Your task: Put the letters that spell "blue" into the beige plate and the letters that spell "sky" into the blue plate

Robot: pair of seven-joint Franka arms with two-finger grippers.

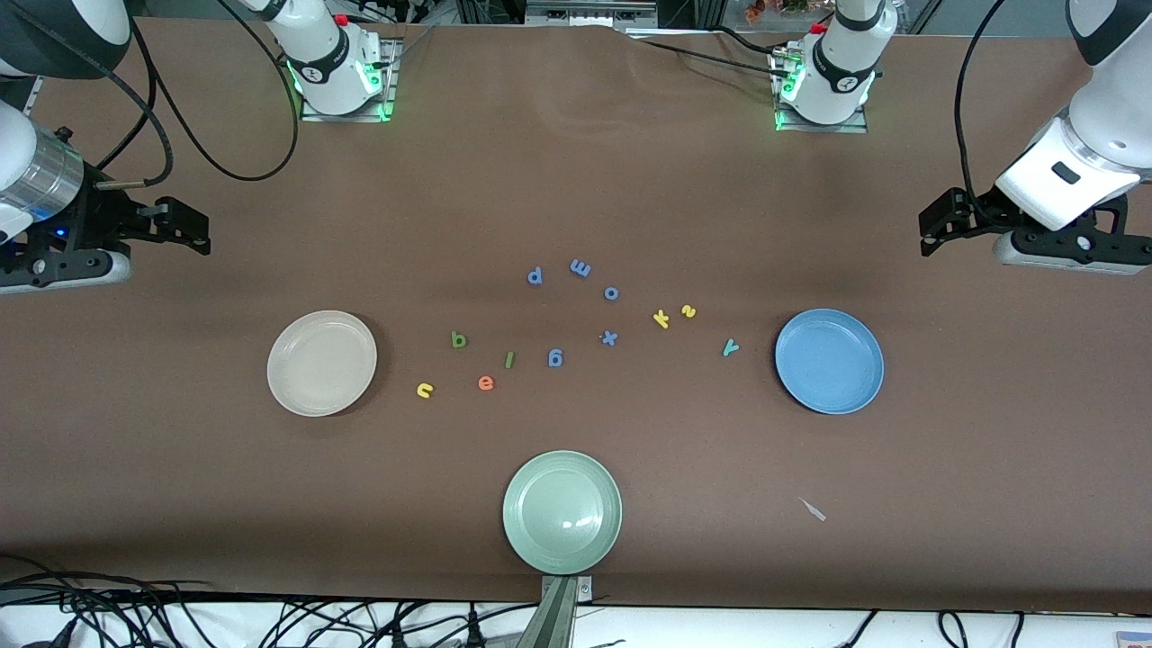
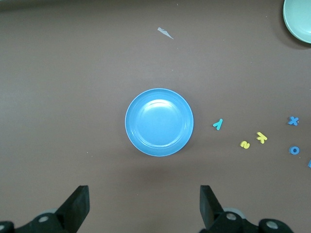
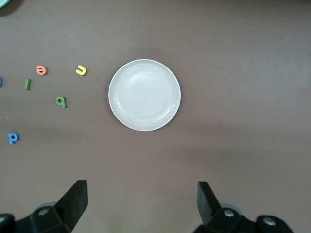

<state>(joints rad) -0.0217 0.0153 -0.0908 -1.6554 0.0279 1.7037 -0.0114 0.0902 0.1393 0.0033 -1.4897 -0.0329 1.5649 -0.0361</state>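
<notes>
Both grippers, left and right, gape empty, bodies cut off; bare table rings the beige plate.

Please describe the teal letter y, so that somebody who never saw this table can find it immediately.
Start at the blue plate, toward the left arm's end of the table. The small foam letter lying closest to that plate's rim, on the bare table, is the teal y. Its two nearest neighbours, the k and the s, are both yellow, and the letters past them are blue, so it is the only teal one.
</notes>
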